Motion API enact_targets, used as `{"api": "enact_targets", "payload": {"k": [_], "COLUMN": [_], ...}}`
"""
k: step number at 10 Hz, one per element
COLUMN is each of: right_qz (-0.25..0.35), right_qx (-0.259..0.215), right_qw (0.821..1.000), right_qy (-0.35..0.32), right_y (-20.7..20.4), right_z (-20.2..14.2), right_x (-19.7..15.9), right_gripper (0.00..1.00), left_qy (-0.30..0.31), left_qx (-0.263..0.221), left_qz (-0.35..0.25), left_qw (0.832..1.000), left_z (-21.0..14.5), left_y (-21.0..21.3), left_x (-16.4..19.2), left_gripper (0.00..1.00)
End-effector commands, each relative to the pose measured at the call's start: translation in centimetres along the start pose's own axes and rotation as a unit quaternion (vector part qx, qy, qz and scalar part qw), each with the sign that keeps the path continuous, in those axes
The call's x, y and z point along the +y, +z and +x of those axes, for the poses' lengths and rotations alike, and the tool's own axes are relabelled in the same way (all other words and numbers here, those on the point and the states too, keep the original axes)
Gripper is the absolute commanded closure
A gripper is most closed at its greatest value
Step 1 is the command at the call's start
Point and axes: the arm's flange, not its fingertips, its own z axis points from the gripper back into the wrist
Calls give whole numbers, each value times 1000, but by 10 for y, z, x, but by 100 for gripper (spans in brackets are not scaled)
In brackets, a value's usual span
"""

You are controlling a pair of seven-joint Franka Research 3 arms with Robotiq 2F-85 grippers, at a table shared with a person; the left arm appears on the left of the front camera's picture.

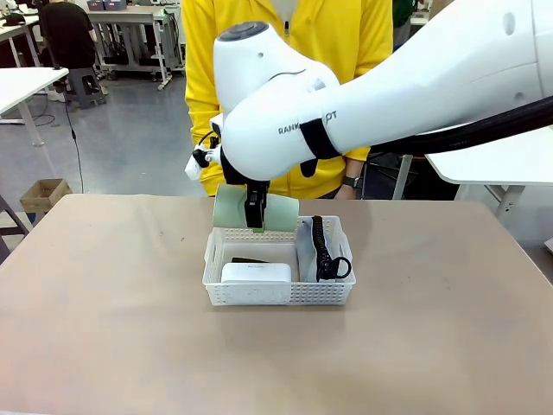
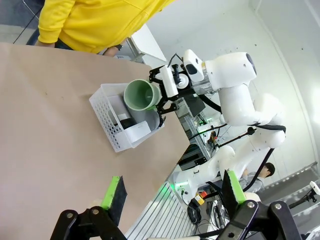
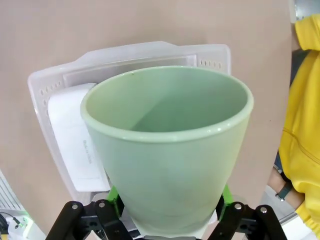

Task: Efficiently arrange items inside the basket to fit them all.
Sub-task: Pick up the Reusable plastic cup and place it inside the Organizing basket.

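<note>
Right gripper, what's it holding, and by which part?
The right gripper holds the pale green cup on its side, clamped across the middle of the body.

Cup [image 3: 170, 150]: pale green, smooth, satin sheen, ceramic-like. Basket [image 1: 276, 294]: white perforated plastic, semi-gloss. Box [image 1: 256, 274]: white, smooth, matt. Table [image 1: 104, 328]: beige, matt, smooth. Robot arm shell [image 1: 389, 86]: glossy white plastic. Gripper pads [image 2: 114, 192]: green, matt
</note>
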Motion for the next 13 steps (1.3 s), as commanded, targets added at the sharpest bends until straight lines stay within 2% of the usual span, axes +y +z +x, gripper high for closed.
{"api": "enact_targets", "payload": {"k": [1, 3, 6, 11, 12, 13], "right_qz": [-31, -23, -23, -20, -22, -27], "right_qx": [14, 35, 38, 47, 46, 48], "right_qw": [999, 999, 999, 999, 999, 998], "right_qy": [2, -7, -7, -8, -9, -10], "right_y": [-10, -29, -50, -62, -62, -62], "right_z": [8, 10, 15, 18, 19, 19], "right_x": [-7, -8, -4, -5, -5, -4], "right_gripper": [15, 15, 15, 15, 4, 0], "left_qy": [0, 0, 0, 0, 0, 0], "left_qx": [-7, -7, -7, -7, -7, -7], "left_qz": [-7, -7, -7, -7, -7, -7], "left_qw": [1000, 1000, 1000, 1000, 1000, 1000], "left_z": [0, 0, 0, 0, 0, 0], "left_y": [-1, -1, -1, -1, -1, -1], "left_x": [-4, -4, -4, -4, -4, -4], "left_gripper": [0, 0, 0, 0, 0, 0]}}
